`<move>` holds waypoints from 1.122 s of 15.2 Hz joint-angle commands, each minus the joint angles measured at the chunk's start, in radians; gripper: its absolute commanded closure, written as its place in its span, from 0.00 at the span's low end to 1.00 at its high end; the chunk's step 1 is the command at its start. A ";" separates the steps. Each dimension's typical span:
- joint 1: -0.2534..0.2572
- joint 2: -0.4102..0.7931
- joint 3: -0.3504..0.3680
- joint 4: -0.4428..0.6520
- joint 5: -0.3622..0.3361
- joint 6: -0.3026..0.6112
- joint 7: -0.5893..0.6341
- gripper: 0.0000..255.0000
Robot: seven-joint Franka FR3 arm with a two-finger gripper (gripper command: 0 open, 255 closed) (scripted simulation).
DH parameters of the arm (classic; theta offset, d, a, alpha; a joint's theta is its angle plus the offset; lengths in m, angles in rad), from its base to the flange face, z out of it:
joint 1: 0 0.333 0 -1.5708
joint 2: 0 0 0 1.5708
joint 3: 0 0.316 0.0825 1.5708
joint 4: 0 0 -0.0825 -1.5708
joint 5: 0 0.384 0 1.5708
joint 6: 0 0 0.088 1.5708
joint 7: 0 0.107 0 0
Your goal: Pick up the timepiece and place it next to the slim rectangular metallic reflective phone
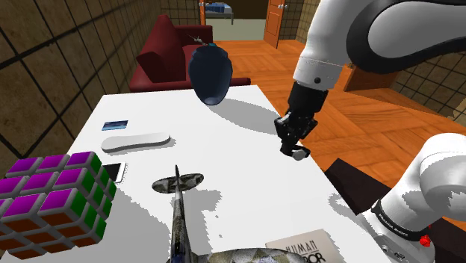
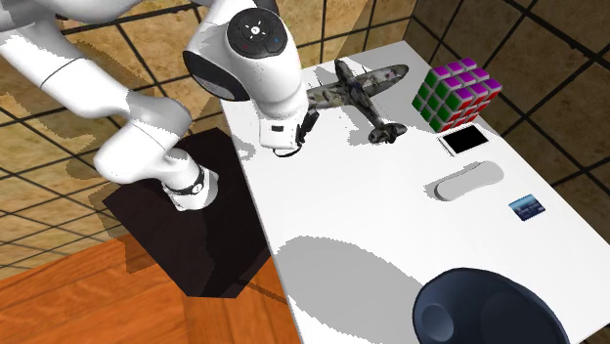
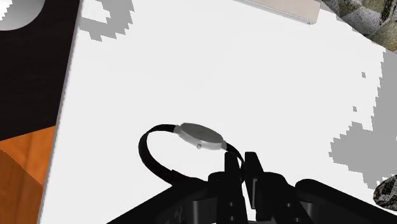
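Watch (image 3: 200,135): slim round case, silver-grey, with a small crown on its rim. The thin black strap is closed into a loop. The case sits tilted, its face turned partly away from the wrist camera.

Jaws: all but pressed together, pinching the black strap just beside the case. My two black fingers (image 3: 232,173) have only the strap's thickness between them. I touch nothing else.

Position: the watch hangs from my jaws over the white desk (image 3: 191,70), near the desk edge on the stand's side. In the shoulder view it shows as a small pale shape at my fingertips. It looks clear of the desk surface, though I cannot confirm the gap from these angles.

Phone (image 2: 464,140): a flat slab with a dark face and pale rim, lying flat toward the far side of the desk. It is just beside a multicoloured cube (image 2: 457,93), with a white oblong object (image 2: 467,181) near its other side. A camouflaged model plane (image 2: 357,93) lies between my arm and the cube. The watch and phone are well apart.
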 commanded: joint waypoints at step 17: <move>-0.007 0.757 0.237 0.686 -0.269 0.136 0.355 1.00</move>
